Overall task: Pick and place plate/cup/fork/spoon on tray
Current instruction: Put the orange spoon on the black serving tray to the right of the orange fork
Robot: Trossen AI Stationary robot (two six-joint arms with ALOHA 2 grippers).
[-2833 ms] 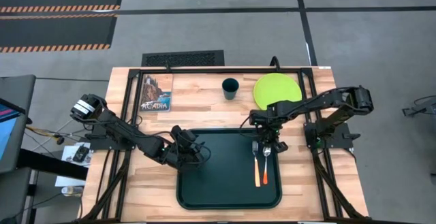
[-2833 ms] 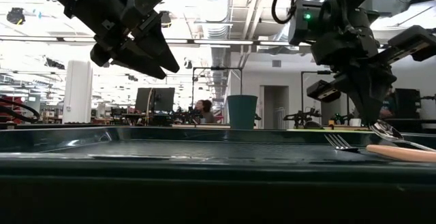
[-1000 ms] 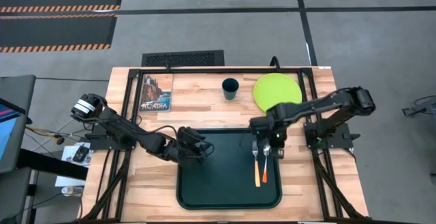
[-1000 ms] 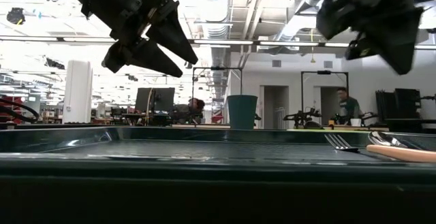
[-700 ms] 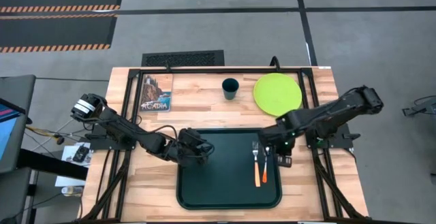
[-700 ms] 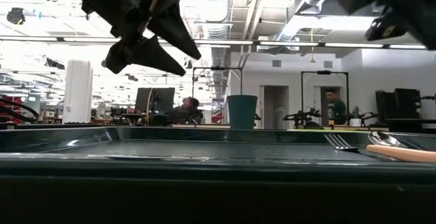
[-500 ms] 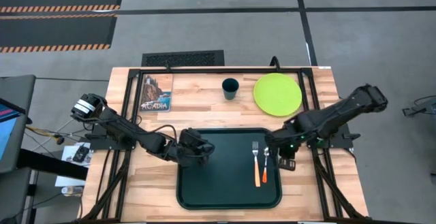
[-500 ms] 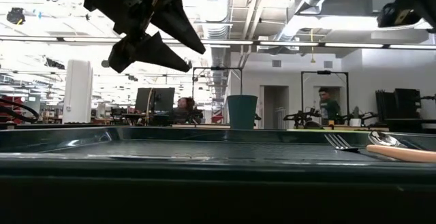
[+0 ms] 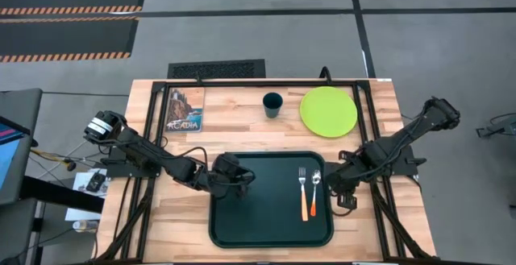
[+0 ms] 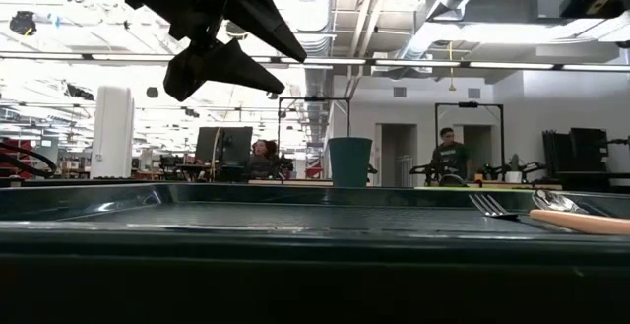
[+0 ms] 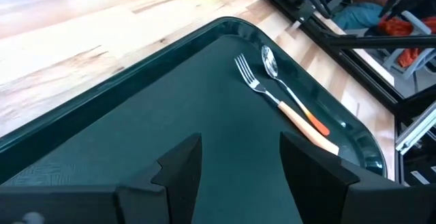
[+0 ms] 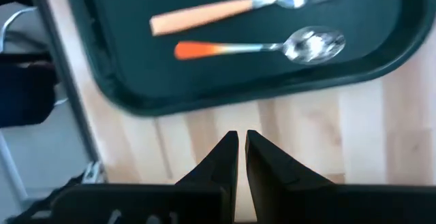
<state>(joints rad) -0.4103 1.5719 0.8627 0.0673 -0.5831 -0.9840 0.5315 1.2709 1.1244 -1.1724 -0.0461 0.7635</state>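
The dark green tray lies at the table's near middle. The fork and the spoon lie flat side by side on the tray's right part, handles toward the near edge; both also show in the right wrist view, the fork and the spoon. The teal cup and the lime-green plate stand on the bare wood at the far side. My left gripper hangs open and empty over the tray's left part. My right gripper is slightly open and empty over the wood just right of the tray.
A small picture booklet lies at the far left of the table. Black frame rails run along the table's sides. Bare wood shows between the tray and the cup. People stand in the room beyond the table.
My right gripper has drawn away from above the spoon, going toward the table's right and near edges, off the tray, and up out of the low view. The spoon and fork have stayed put. My left gripper has drifted a little up and toward the right over the tray.
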